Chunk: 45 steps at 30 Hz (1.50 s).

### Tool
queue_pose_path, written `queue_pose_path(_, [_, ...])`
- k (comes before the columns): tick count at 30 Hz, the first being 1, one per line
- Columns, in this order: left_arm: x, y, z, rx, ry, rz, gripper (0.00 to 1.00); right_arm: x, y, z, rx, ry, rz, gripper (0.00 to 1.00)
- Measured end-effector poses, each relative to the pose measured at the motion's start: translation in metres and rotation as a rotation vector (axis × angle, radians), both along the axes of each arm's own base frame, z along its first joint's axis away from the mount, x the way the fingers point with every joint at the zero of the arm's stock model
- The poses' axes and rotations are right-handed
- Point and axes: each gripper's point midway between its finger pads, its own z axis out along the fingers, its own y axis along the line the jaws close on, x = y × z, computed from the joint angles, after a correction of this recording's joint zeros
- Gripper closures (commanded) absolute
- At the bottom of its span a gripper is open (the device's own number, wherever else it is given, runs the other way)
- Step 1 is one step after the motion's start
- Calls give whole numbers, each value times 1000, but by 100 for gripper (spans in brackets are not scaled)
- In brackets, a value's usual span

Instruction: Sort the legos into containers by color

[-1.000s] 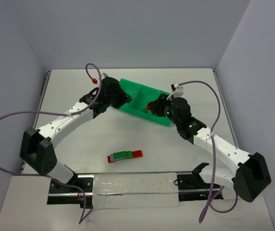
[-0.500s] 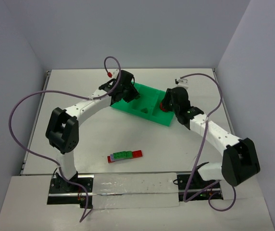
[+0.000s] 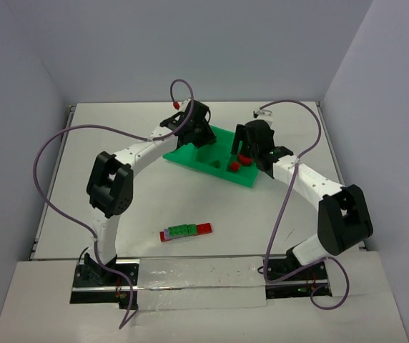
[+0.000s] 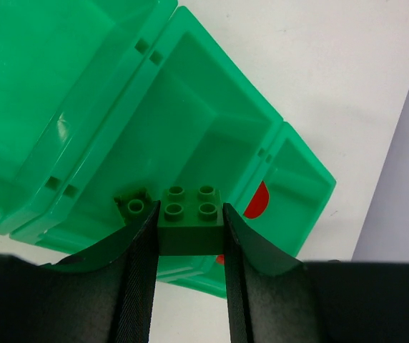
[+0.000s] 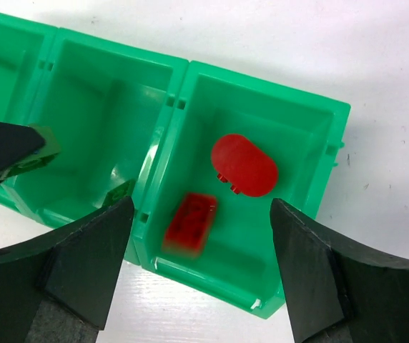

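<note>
In the right wrist view a red brick (image 5: 190, 223) is showing only as a blur inside the end compartment of the green tray (image 5: 326, 153), so I cannot tell whether it is resting on the floor there. A rounded red piece (image 5: 244, 165) is lying sharp just beside it. The right tool (image 5: 201, 268) is hanging above that compartment, its fingers standing wide with nothing between them.

The left tool (image 4: 190, 239) is pinching a green brick (image 4: 190, 218) above the edge of the middle compartment, its own fingers covering the brick's sides. A second green brick (image 4: 134, 206) is sitting low in that compartment, partly cut off by the left finger.

From above, both arms are leaning over the tray and masking much of it. Well apart, toward the front of the bench (image 3: 262, 221), a short stack (image 3: 185, 231) of red, green and pale bricks is lying flat, too small for counting its pieces. A purple cable (image 3: 47, 153) is looping over the bench's left part.
</note>
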Motion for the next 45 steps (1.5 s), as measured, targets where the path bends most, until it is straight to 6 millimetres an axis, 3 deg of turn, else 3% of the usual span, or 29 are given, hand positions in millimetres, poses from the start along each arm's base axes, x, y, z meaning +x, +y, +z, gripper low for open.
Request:
queue_pose_path(5, [4, -4, -3, 25, -2, -23, 22, -6, -5, 8, -5, -11, -12, 16])
queue_pose_path(6, [6, -6, -2, 24, -6, -27, 21, -10, -7, 12, -1, -21, -14, 16])
queue_pose_path(7, [7, -7, -2, 26, -11, -32, 10, -15, -10, 18, 4, -33, -16, 16])
queue_pose_path(9, [8, -8, 0, 27, -15, -42, 2, -25, -15, 35, 24, -72, -21, 16])
queue_pose_path(13, [6, -11, 4, 42, -22, -66, 1, -42, -22, 68, 75, -160, -30, 16])
queue_pose_path(18, [-6, -14, 12, 103, -58, -93, 1, -57, -27, 83, 112, -205, -25, 16])
queue_pose_path(21, [-35, -5, 23, 159, -93, -122, 1, -65, -25, 81, 127, -203, -4, 17])
queue_pose_path(26, [-105, 42, 36, 219, -103, -145, 1, -86, -11, 67, 147, -179, 113, 22])
queue_pose_path(28, [-125, 68, 33, 235, -91, -128, 1, -100, 3, 58, 139, -162, 192, 22])
queue_pose_path(30, [-145, 95, 25, 255, -70, -108, 1, -121, 31, 46, 131, -138, 319, 22])
queue_pose_path(35, [-177, 142, 13, 296, -19, -38, 1, -194, 102, 14, 114, -87, 709, 22])
queue_pose_path(39, [-181, 172, 15, 307, 16, 63, 1, -240, 136, -6, 66, -68, 959, 22])
queue_pose_path(42, [-177, 203, 13, 323, 57, 202, 1, -253, 155, -20, -10, -69, 1087, 16])
queue_pose_path(45, [-175, 230, 17, 319, 68, 319, 1, -266, 177, -35, -125, -96, 1212, 16])
